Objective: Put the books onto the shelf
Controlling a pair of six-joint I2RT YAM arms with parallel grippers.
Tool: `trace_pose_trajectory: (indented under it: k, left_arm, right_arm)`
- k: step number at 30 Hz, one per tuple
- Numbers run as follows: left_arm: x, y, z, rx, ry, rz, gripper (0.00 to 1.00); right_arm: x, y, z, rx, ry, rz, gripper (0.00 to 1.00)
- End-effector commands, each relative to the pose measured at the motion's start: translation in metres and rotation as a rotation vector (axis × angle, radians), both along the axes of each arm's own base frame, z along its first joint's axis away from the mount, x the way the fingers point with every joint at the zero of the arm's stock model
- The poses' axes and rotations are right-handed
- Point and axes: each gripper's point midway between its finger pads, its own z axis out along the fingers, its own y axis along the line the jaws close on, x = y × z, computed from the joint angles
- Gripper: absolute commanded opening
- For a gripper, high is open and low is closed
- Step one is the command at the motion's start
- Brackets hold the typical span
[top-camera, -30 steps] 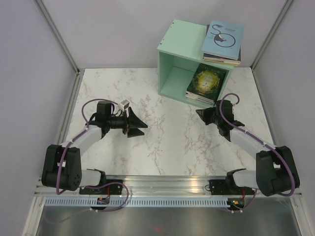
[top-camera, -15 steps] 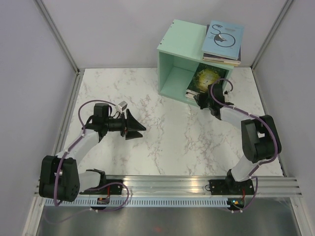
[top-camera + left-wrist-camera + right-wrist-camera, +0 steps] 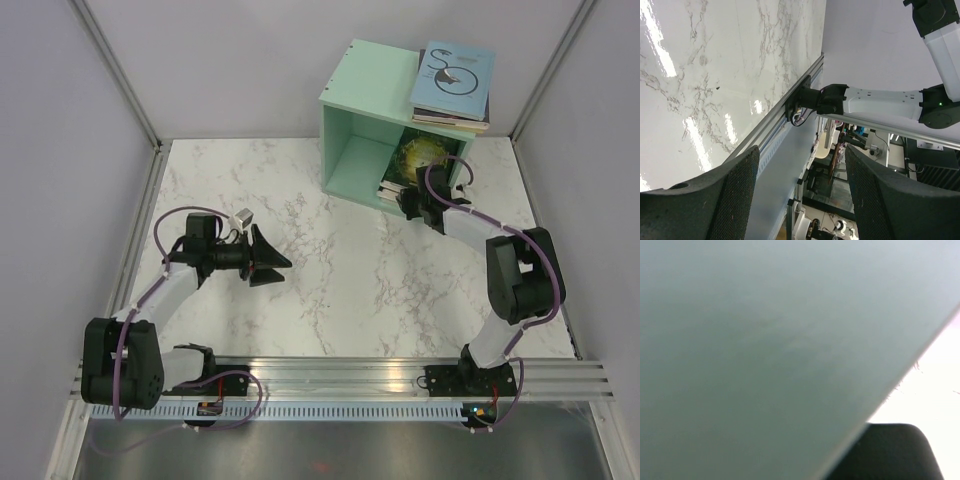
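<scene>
One mint-green shelf [image 3: 365,80], a cube with one open face, stands at about 1 o'clock on the marble tabletop [image 3: 330,290], its opening turned towards 7 o'clock. The books lie in two flat stacks. One stack rests on the shelf's roof at its 3 o'clock side, topped by a light-blue book [image 3: 455,72] with a black swirl; darker edges of at least two more show beneath it. The other stack lies inside the shelf on its floor, topped by a green-gold book [image 3: 425,150], and the number under it cannot be counted. Of the two arms, the right one reaches up to the shelf's mouth, with the right pincer [image 3: 408,205] pressed together at the near edge of the inner stack; whether it touches is unclear, and its wrist view is filled by a blurred grey-green surface. The left pincer [image 3: 278,262] hangs spread over bare tabletop at about 9 o'clock, well apart from the shelf, tips pointing to 3 o'clock, its two black fingers [image 3: 715,200] holding nothing.
</scene>
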Motion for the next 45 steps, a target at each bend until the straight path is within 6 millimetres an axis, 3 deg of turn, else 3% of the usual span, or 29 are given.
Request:
trace_pose_trajectory:
  k: [1,5,8,13,18,20,23,26,29,30,32,42,45]
  left_arm:
    - [0.004,0.001,0.002,0.008,-0.037,-0.014,0.72]
    - [0.008,0.002,0.003,0.022,-0.045,-0.009,0.73]
    - [0.012,0.003,0.002,0.039,-0.045,0.001,0.73]
    - [0.019,0.006,-0.001,0.089,-0.061,0.016,0.74]
    - [0.026,0.009,-0.002,0.125,-0.07,0.035,0.76]
    - [0.028,0.009,0.002,0.131,-0.082,0.034,0.76]
    - [0.032,0.011,0.007,0.16,-0.095,0.044,0.79]
    - [0.037,0.016,0.015,0.204,-0.122,0.068,0.82]
    - [0.043,0.023,0.025,0.263,-0.161,0.109,0.88]
    - [0.044,0.025,0.027,0.284,-0.173,0.12,0.99]
    - [0.052,0.035,0.037,0.354,-0.221,0.166,1.0]
    - [0.064,0.093,0.06,0.651,-0.275,0.472,1.0]
    - [0.065,0.123,0.084,0.717,-0.367,0.68,1.0]
  right_arm:
    - [0.034,0.029,0.054,0.015,-0.223,0.15,0.0]
    - [0.02,0.055,0.081,-0.042,-0.29,0.309,0.0]
    - [-0.007,0.069,0.089,-0.072,-0.296,0.416,0.04]
    - [-0.068,0.089,0.091,-0.124,-0.303,0.568,0.3]
    - [-0.131,0.111,0.084,-0.181,-0.31,0.817,0.37]
    - [-0.147,0.115,0.069,-0.188,-0.291,0.907,0.41]
    - [-0.168,0.113,0.055,-0.241,-0.265,1.042,0.44]
    - [-0.18,0.112,0.061,-0.29,-0.288,1.131,0.48]
    - [-0.191,0.114,0.077,-0.322,-0.344,1.197,0.54]
    - [-0.196,0.114,0.086,-0.327,-0.37,1.207,0.56]
    - [-0.204,0.116,0.094,-0.34,-0.411,1.24,0.78]
    - [-0.248,0.092,0.146,-0.437,-0.565,1.277,0.81]
    - [-0.255,0.081,0.165,-0.489,-0.606,1.249,0.92]
